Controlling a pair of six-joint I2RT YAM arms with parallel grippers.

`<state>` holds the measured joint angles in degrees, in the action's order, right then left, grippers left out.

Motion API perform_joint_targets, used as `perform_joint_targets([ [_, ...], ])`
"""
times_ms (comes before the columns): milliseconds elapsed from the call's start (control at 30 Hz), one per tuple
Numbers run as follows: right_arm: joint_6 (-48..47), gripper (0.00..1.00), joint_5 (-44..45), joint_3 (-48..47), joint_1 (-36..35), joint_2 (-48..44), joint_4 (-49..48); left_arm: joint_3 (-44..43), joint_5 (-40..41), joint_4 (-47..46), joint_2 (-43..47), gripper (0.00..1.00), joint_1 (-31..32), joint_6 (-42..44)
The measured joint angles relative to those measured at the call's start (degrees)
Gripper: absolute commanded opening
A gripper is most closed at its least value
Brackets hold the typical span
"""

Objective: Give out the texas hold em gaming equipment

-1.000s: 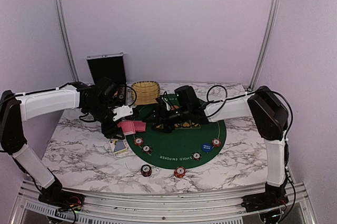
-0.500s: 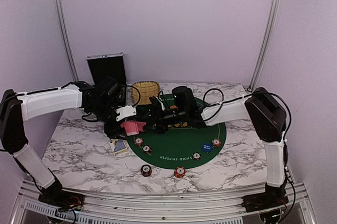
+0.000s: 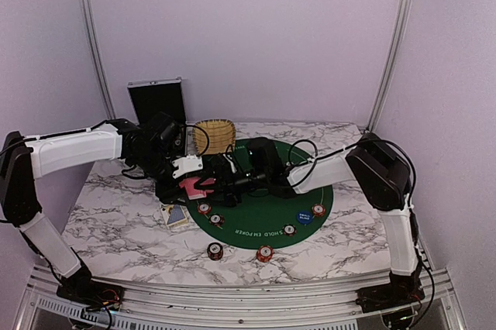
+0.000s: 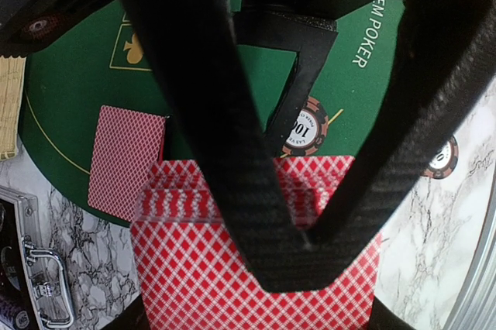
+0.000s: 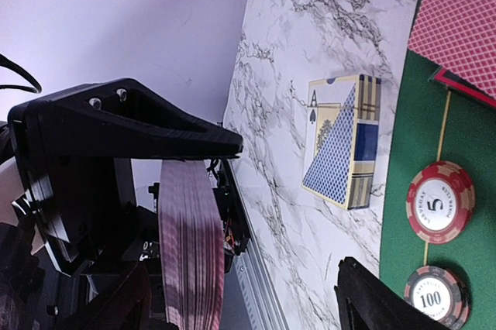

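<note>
Clutter rings the work in the top view: a black case (image 3: 157, 101) stands at the back left of the marble table (image 3: 108, 221), a wicker basket (image 3: 214, 135) sits beside it, and a card box (image 3: 177, 215) lies just off the left rim of the green felt mat (image 3: 267, 218). Red-and-white poker chips (image 3: 204, 208) dot the mat's near half along with a blue marker disc (image 3: 304, 218); two more chips lie on the marble in front. The left gripper (image 3: 194, 183) holds a deck of playing cards (image 3: 198, 186) above the mat's left edge. The right gripper (image 3: 225, 184) faces it from the other side, just beside the deck.

From the left wrist, the left fingers (image 4: 201, 113) are wide apart on either side of the deck (image 4: 256, 283), whose red-patterned back spreads between them. Beyond it a single card (image 4: 128, 159) lies face down on the felt. A black finger of the right gripper stands in front of one of the poker chips, marked 100.

From the right wrist, the right fingers (image 5: 124, 121) stand wide apart with nothing clamped. The deck (image 5: 190, 245) shows edge-on just under the upper finger; whether it touches cannot be told. Past it the card box (image 5: 345, 140) lies on the marble beside the mat, and two chips sit near the lower finger.
</note>
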<state>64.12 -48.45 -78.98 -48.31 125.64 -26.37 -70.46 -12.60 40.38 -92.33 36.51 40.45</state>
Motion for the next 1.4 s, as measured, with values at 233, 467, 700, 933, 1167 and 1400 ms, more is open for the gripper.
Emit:
perform_joint_targets([
  [233, 1.38, 0.81, -0.46, -2.1, -0.66, 1.57, -2.12, 0.0, 0.0, 0.04, -0.02, 0.25, 0.17, 0.0],
  [467, 2.82, 0.81, -1.07, -5.27, -1.42, 5.03, -3.37, 0.0, 0.02, 0.17, -0.46, 0.25, 0.44, 0.0],
  [700, 3.61, 0.82, -1.73, -8.55, -2.16, 7.93, -3.19, 0.0, 0.04, 0.24, -0.63, 0.25, 0.57, 0.02],
  [933, 3.45, 0.82, -2.1, -9.75, -2.32, 8.81, -2.84, -0.02, 0.04, 0.24, -0.63, 0.25, 0.63, 0.02],
  [1167, -0.35, 0.75, -1.79, -10.29, -1.81, 8.39, 1.75, -0.02, 0.74, 1.22, -0.7, 0.24, 0.66, 0.07],
  [1400, -2.82, 0.61, -1.42, -6.73, -0.37, 5.03, 3.3, 0.0, 0.96, 1.36, -0.7, 0.24, 0.7, 0.07],
])
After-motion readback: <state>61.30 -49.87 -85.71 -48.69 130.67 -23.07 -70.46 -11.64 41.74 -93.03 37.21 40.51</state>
